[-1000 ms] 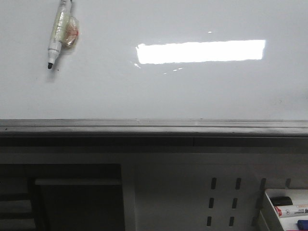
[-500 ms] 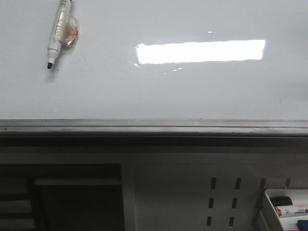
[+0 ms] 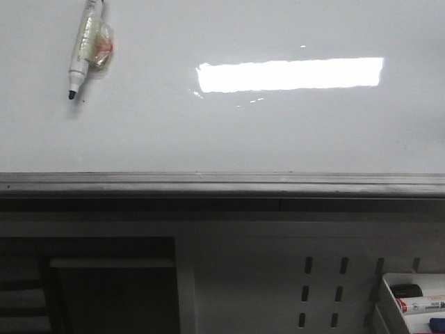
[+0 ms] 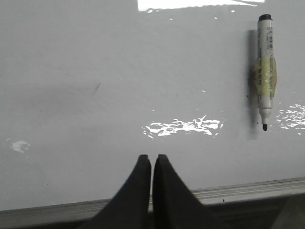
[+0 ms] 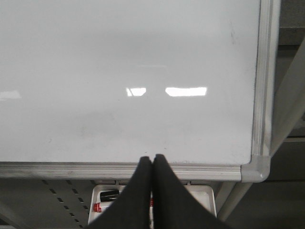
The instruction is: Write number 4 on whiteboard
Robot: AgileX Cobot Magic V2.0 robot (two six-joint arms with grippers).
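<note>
The whiteboard (image 3: 229,132) is a glossy white board with a grey lower rail, and it reflects a bright ceiling light. No number 4 shows on it. A white marker (image 3: 85,45) with a black tip and a tape wad lies on the board at the upper left; it also shows in the left wrist view (image 4: 264,76). My left gripper (image 4: 151,156) is shut and empty over the board's lower edge, apart from the marker. My right gripper (image 5: 152,156) is shut and empty over the rail near the board's right corner (image 5: 255,169). Neither gripper shows in the front view.
A perforated dark grey panel (image 3: 327,285) hangs below the rail. A white tray (image 3: 411,299) at the lower right holds spare markers, one red-capped; it also shows in the right wrist view (image 5: 107,200). A short faint dark stroke (image 4: 96,88) marks the board.
</note>
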